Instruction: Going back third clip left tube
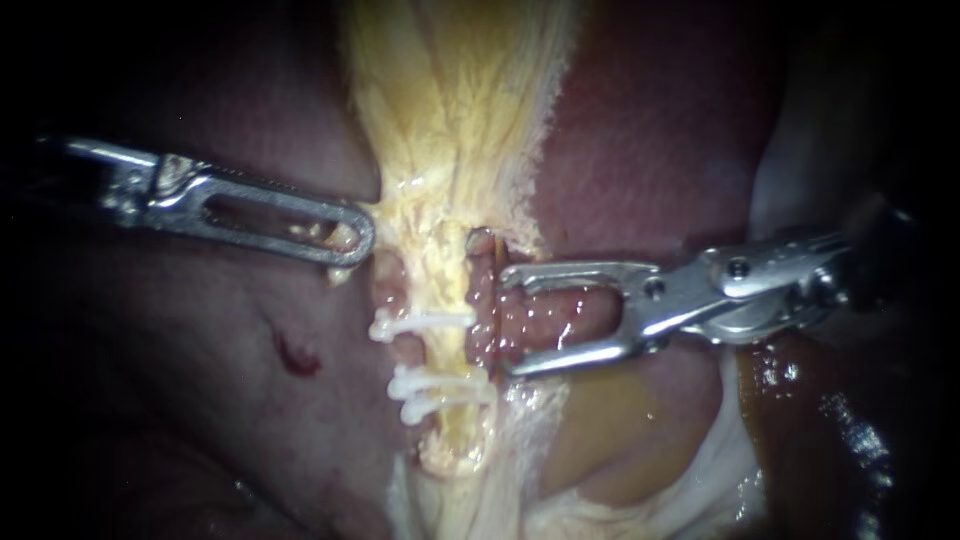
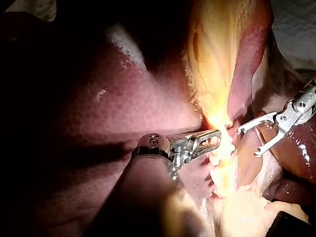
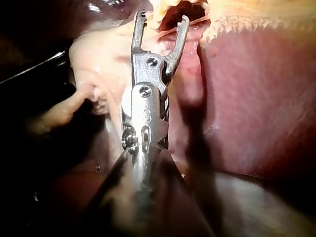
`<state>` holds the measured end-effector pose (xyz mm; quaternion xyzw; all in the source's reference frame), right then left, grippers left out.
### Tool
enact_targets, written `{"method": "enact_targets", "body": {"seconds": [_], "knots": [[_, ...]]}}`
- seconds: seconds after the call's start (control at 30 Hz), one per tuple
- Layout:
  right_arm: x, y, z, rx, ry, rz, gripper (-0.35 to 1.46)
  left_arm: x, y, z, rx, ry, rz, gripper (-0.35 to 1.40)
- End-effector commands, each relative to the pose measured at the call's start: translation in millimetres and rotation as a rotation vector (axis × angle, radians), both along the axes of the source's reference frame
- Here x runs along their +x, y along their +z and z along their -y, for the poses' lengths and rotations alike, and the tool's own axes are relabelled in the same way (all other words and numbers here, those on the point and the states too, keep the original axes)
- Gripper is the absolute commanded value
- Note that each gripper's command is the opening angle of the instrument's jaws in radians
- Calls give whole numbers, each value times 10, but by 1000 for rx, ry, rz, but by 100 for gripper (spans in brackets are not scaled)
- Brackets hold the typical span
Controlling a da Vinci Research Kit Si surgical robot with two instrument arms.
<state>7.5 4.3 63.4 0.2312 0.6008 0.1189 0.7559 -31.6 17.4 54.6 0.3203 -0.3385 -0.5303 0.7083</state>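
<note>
Endoscope view: right instrument's hand spread beside the clipped tube; left instrument's hand pinches yellow tissue.

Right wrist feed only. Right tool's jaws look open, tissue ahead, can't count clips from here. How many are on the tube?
Observer: Three in the endoscope view, white, across the tube: a top clip alone, two lower clips close together.
Operator: Where's my right tool against them?
Observer: The right tool sits just right of the tube, about level with the top clip, with no clip between its open jaws.
Operator: Left tool?
Observer: The left tool comes in from the opposite side; its tip meets the pale yellow tissue above the top clip.
</note>
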Motion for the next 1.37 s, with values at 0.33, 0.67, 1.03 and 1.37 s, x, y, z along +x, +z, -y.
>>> {"method": "enact_targets", "body": {"seconds": [0.33,0.67,1.03,1.37], "knots": [[-31,-16,-12,-30,-5,-10,50,-4,5,-1,-2,-1,-1,-35],[-32,-17,-11,-41,-6,-15,50,-39,59,13,-1,24,12,-35],[-32,-19,-11,-46,-6,-18,50,-67,101,13,5,59,0,-35],[-32,-21,-11,-45,-6,-18,50,-66,99,13,6,61,-2,-35]]}}
